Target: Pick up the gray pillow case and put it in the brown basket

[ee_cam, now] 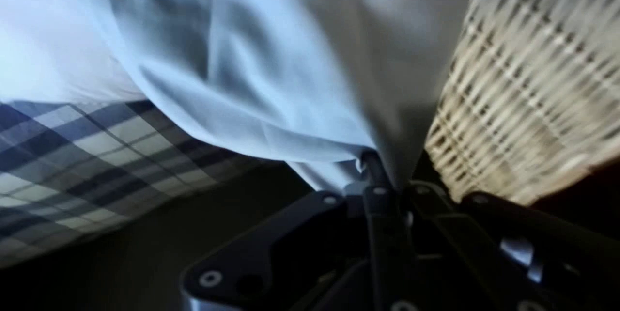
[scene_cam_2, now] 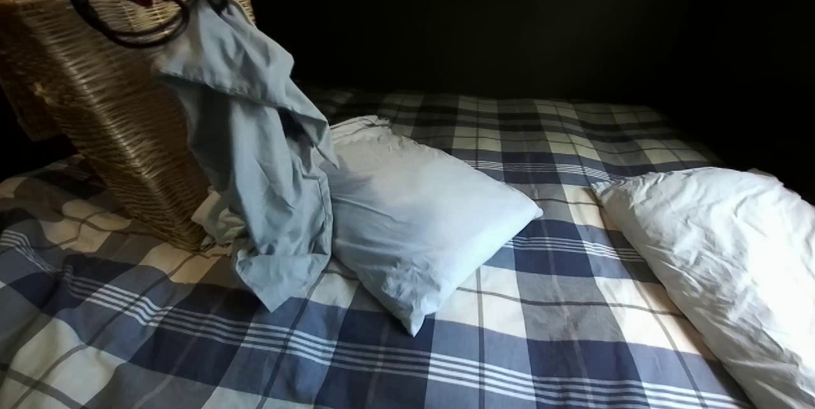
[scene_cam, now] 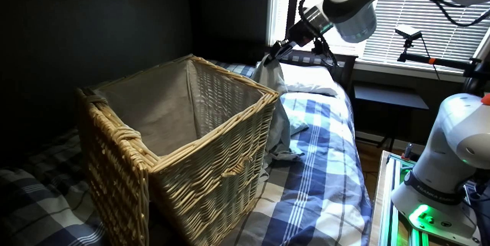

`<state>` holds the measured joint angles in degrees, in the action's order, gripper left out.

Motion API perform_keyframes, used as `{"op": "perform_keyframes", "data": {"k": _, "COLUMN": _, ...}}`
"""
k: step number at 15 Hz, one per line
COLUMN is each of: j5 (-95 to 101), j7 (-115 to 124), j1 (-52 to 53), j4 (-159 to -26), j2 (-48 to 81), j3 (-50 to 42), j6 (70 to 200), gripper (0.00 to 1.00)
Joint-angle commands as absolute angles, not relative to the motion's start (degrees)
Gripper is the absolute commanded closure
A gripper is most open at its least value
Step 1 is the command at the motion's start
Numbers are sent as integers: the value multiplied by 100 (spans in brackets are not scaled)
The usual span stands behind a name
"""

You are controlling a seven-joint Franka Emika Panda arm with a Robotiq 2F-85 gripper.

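One gripper point(scene_cam: 269, 59) is clamped on one gray pillow case point(scene_cam_2: 251, 141), which we see hanging just beside one brown basket point(scene_cam: 214, 184), outside its walls, with the lower end reaching the plaid bedding point(scene_cam_2: 382, 361); whether case and basket touch, we cannot tell. On that bedding we count one pale pillow point(scene_cam_2: 433, 205) partly behind the hanging case and one white pillow point(scene_cam_2: 719, 262) well apart from it, two pillows in all.
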<state>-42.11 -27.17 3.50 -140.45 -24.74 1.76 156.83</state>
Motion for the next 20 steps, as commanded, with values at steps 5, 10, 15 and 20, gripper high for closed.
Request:
{"op": "perform_keyframes", "data": {"k": 5, "j5": -4623, "j7": -3204, "j1": 836, "j4": -14017, "j2": -3127, "j3": 14, "j6": 15684, "gripper": 99}}
{"op": "perform_keyframes", "data": {"k": 10, "j5": -4641, "j7": -3284, "j1": 883, "j4": -13942, "j2": -3112, "j3": -21, "j6": 15643, "gripper": 100}}
{"op": "perform_keyframes", "data": {"k": 15, "j5": -4137, "j7": -3356, "j1": 1434, "j4": -13103, "j2": -3257, "j3": -97, "j6": 15553, "gripper": 100}}
{"op": "perform_keyframes", "data": {"k": 20, "j5": -3850, "j7": -3605, "j1": 2359, "j4": -12126, "j2": -3102, "j3": -189, "j6": 15713, "gripper": 100}}
